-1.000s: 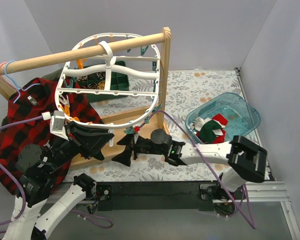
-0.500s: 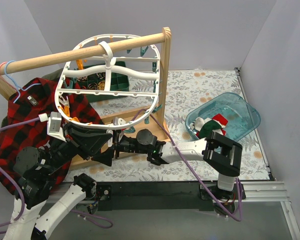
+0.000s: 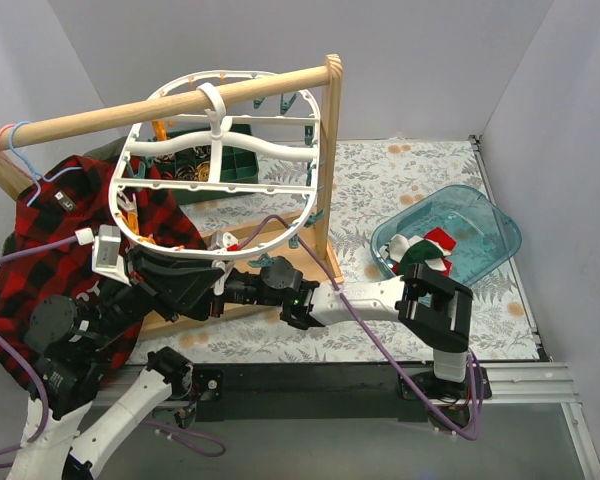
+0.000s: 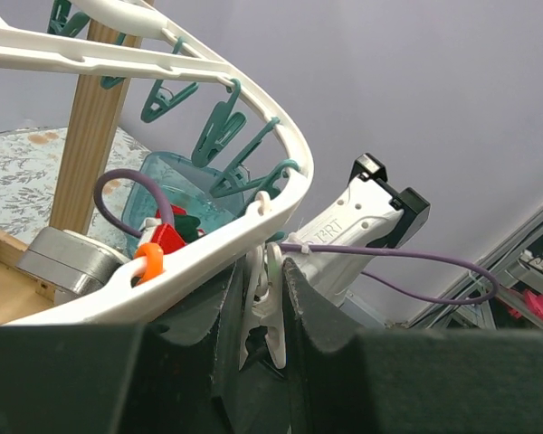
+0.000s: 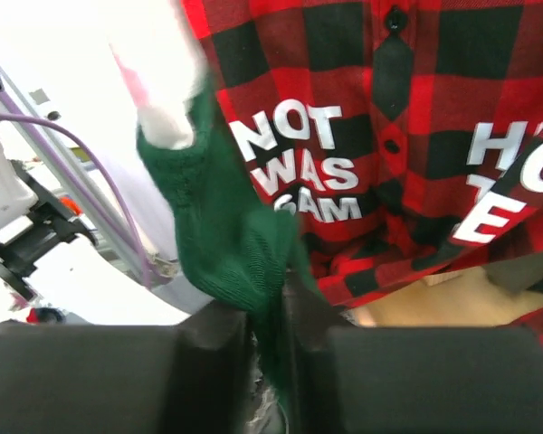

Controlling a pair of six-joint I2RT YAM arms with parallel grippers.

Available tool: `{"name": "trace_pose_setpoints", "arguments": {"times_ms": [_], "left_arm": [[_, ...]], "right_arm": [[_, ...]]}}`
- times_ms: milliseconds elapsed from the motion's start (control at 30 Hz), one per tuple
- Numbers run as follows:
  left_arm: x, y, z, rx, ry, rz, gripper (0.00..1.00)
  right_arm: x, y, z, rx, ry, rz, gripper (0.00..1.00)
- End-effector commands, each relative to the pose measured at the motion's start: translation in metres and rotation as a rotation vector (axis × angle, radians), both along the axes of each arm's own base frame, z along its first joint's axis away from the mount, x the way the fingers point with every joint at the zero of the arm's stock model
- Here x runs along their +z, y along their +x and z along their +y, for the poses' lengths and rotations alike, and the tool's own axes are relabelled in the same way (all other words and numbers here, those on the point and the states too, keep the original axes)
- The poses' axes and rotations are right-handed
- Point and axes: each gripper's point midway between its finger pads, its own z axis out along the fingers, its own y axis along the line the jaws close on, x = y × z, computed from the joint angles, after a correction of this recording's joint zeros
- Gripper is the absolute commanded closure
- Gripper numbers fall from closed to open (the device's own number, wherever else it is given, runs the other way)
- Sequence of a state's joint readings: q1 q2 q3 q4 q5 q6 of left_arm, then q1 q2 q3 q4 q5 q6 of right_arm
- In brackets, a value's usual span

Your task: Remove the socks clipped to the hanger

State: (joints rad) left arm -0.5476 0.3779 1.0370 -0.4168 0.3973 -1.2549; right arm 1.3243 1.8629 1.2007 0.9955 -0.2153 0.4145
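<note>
The white oval hanger [image 3: 320, 130] hangs by its hook from the wooden rail. My left gripper [image 3: 218, 282] is at its near rim [image 4: 208, 262], shut on a white clip [image 4: 270, 307] that hangs there. My right gripper [image 5: 270, 307] sits just below that spot, shut on the lower end of a dark green sock [image 5: 226, 235]. The top of that sock runs up to a blurred white clip [image 5: 158, 108]. In the top view this sock is hidden among the two grippers. More socks [image 3: 420, 255], red, green and white, lie in the teal bin [image 3: 490, 225].
A red-and-black plaid shirt [image 3: 50, 250] hangs from a thin blue-pink hanger [image 3: 20, 150] at the left, close behind the green sock. The wooden rail [image 3: 100, 115] and its post [image 3: 330, 170] cross the scene. Teal clips [image 4: 222, 127] and an orange clip [image 4: 147, 262] line the rim.
My right gripper has reached left from mid-table to under the hanger's near rim and closed on the green sock. The left gripper has kept its hold on the clip.
</note>
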Motion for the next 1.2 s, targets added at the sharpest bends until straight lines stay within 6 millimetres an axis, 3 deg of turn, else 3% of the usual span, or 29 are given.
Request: {"name": "trace_pose_setpoints", "arguments": {"times_ms": [0, 133, 200, 233, 367, 500, 567, 800, 1033, 1167], "left_arm": [[0.008, -0.012, 0.003, -0.02, 0.002, -0.03, 0.77], [0.013, -0.031, 0.007, -0.066, 0.023, -0.06, 0.5], [0.01, -0.041, 0.009, -0.087, 0.044, -0.046, 0.5], [0.017, -0.048, 0.015, -0.076, 0.046, -0.067, 0.5], [0.013, -0.056, 0.042, 0.043, 0.074, -0.01, 0.5], [0.013, -0.037, 0.089, 0.336, 0.022, 0.081, 0.55], [0.001, -0.025, 0.101, 0.429, 0.001, 0.163, 0.56], [-0.02, -0.002, 0.088, 0.436, -0.041, 0.269, 0.52], [-0.019, 0.006, 0.084, 0.432, -0.127, 0.293, 0.37], [-0.024, 0.016, 0.081, 0.444, -0.149, 0.329, 0.36]], "right_arm": [[0.023, -0.012, 0.001, 0.065, 0.063, 0.006, 0.88], [0.032, -0.028, -0.012, 0.153, 0.068, -0.013, 0.97], [0.029, -0.04, -0.021, 0.219, 0.054, -0.025, 0.98], [0.035, -0.042, -0.027, 0.241, 0.06, -0.022, 0.98], [0.032, -0.058, -0.047, 0.358, 0.038, -0.027, 0.99], [0.032, -0.066, -0.063, 0.431, 0.036, -0.02, 0.99], [0.035, -0.072, -0.069, 0.471, 0.036, -0.026, 0.99], [0.04, -0.08, -0.079, 0.565, 0.045, -0.011, 0.99], [0.038, -0.085, -0.083, 0.597, 0.048, -0.012, 0.99], [0.037, -0.085, -0.084, 0.596, 0.047, -0.013, 0.99]]}}
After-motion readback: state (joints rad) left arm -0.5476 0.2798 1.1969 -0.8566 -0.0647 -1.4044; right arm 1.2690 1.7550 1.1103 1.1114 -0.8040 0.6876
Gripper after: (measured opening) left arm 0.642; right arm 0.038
